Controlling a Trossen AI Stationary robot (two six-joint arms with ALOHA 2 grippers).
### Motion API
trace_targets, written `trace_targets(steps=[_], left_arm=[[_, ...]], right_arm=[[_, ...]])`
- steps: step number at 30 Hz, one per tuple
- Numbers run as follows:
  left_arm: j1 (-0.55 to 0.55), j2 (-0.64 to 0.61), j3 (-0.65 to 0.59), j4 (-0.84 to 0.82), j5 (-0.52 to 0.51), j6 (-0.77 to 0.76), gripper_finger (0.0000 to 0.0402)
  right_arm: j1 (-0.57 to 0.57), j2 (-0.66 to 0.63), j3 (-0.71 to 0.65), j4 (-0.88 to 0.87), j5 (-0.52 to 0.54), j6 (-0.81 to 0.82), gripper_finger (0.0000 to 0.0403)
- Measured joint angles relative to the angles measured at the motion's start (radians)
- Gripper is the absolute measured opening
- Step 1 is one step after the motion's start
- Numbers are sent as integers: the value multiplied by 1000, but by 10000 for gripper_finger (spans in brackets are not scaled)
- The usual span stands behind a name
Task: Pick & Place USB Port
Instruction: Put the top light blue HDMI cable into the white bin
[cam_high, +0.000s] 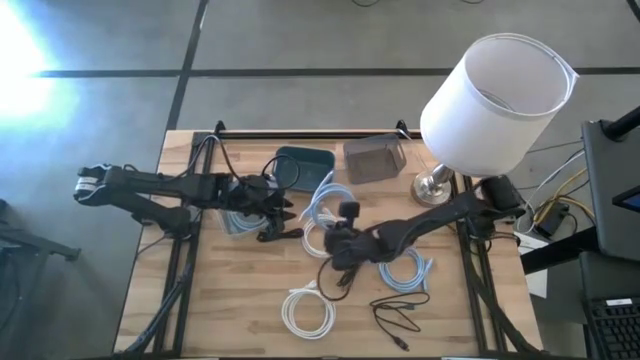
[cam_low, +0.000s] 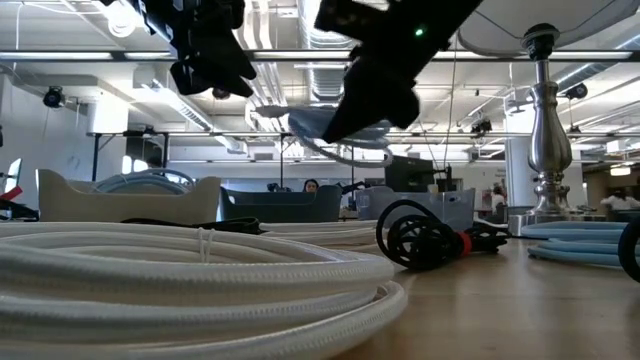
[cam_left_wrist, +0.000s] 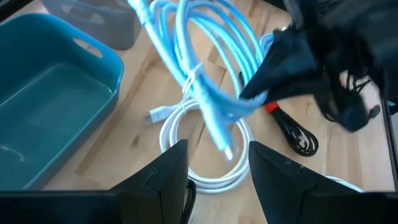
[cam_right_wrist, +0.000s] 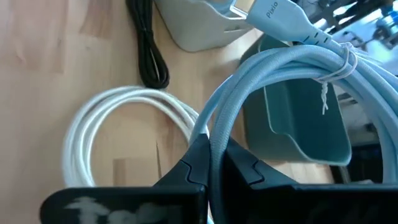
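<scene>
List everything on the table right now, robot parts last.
Blue cable: 1 coil, light blue, lifted off the table in the right tool.
Blue coils: at least 2 more, light blue, one on the table by the right arm, one in a bin at the left.
White cables: 1 coil at the front, another near the middle.
Black cables: 3, one front right, one under the right tool, one by the left tool.
Teal bin: 1, back centre.
Grey bin: 1, beside the teal one.
Lamp: 1, white shade, back right.
Right tool: shut on the blue cable.
Left tool: open, over the middle white coil.
</scene>
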Motion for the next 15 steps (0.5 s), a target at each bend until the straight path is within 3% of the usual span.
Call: trace_targets(steps=[5, 15], left_arm=[[1, 0, -17, 26, -4, -9, 172], [2, 18, -48, 60, -63, -22, 172]], right_arm=[[3, 89, 86, -4, 63, -68, 13], [6, 136, 171, -5, 64, -144, 13]])
